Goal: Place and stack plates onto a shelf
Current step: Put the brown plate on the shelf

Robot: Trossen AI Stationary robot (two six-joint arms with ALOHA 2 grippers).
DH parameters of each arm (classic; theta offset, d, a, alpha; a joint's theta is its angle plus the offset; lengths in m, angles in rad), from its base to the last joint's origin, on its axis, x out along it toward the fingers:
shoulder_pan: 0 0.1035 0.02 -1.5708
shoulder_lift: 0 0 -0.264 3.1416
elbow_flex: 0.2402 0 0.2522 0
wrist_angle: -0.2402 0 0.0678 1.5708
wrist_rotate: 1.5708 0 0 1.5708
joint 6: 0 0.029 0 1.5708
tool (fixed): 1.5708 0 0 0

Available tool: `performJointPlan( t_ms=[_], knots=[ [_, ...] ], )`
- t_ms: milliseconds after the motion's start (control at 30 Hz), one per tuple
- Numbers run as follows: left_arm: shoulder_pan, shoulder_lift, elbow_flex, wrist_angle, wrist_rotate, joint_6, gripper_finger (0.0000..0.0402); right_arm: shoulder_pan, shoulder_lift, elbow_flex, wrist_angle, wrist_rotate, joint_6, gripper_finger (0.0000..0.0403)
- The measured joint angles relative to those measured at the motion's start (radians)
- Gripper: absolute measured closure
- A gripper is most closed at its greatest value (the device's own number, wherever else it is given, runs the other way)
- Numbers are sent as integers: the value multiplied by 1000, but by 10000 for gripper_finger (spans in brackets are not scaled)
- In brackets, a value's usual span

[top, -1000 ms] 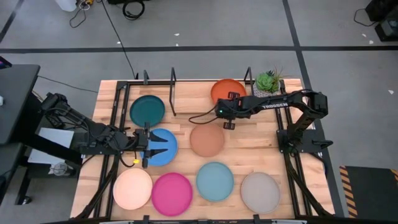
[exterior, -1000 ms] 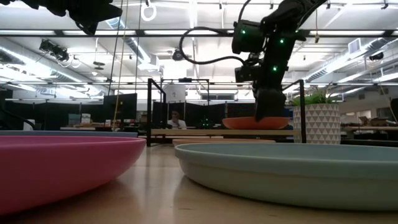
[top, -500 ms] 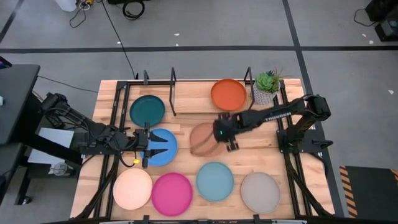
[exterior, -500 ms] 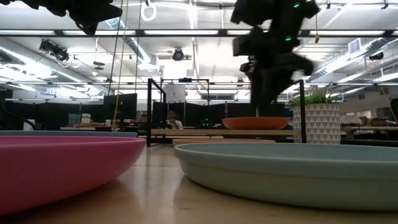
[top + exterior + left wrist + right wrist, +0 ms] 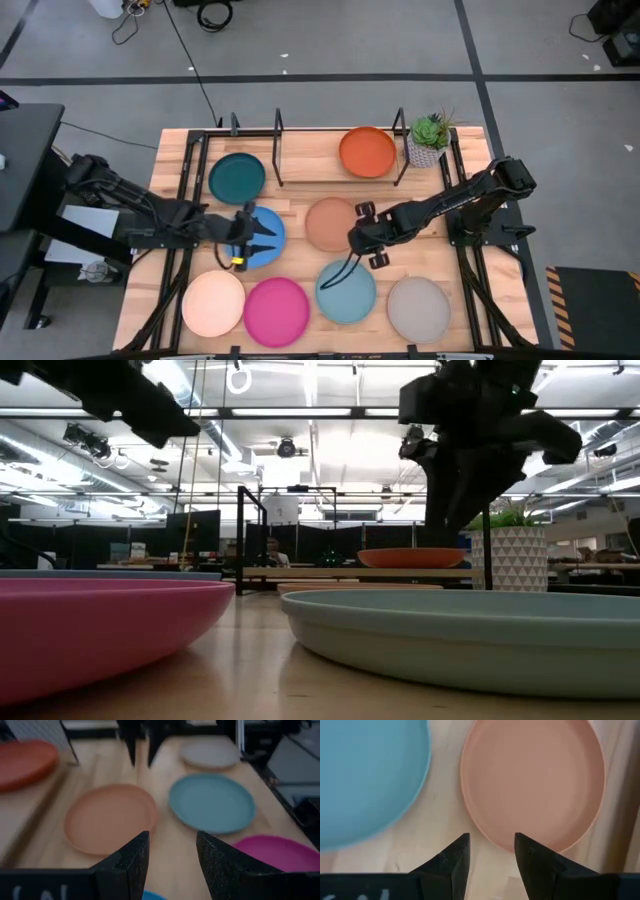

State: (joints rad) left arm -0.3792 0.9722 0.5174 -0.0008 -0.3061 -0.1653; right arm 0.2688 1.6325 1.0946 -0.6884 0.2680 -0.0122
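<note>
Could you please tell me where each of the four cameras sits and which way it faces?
High: overhead, straight down; both arms, shelf, all plates.
Low: table height, level across; light blue plate near, arms above.
Left wrist: past the open left claw toward the tan plate.
Right wrist: open right claw above the same tan plate.
Both wrist views share the tan and light blue plates.

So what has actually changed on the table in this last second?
The right gripper drew back from the orange plate on the shelf toward the near side, and now hangs open at the tan plate's rim. The left gripper crept slightly further over the blue plate. All plates stayed put.
</note>
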Motion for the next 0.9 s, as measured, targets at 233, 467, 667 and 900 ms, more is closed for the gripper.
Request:
performJointPlan(
  t_ms=[233, 467, 667, 900],
  knots=[
    [41, 141, 120, -96, 11, 18, 230, 10, 0, -3, -23, 55, 214, 243],
    [62, 238, 209, -206, 51, 18, 230, 42, 0, -69, 59, 99, 108, 243],
    [62, 253, 224, -221, 62, 19, 230, 53, 0, -65, 86, 51, -4, 243],
    [62, 252, 224, -224, 61, 19, 230, 31, 88, -30, 61, 25, -50, 257]
  ],
)
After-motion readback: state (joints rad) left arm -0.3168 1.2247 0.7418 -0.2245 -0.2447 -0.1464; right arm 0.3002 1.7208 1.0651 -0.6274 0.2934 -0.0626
